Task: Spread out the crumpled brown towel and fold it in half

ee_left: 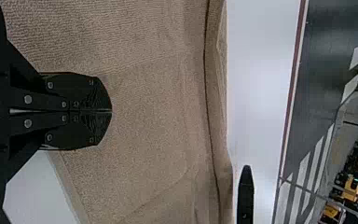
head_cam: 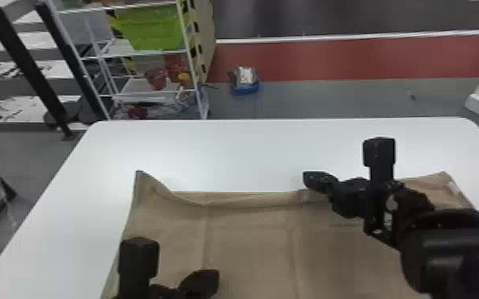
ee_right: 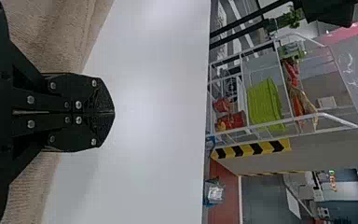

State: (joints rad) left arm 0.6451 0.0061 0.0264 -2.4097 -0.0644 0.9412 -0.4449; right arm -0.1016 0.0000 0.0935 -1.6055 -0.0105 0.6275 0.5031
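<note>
Largely spread: brown towel, one, on white table, far edge rucked; half-fold outstanding. Left gripper, right gripper: jaws together, apparently empty.

White table, rounded far corners. Brown towel directly on it, mostly spread, faint creases running near to far. Towel's far edge is rumpled, set back from table's far edge; bare strips show along table's left edge and by its far right corner.
</note>
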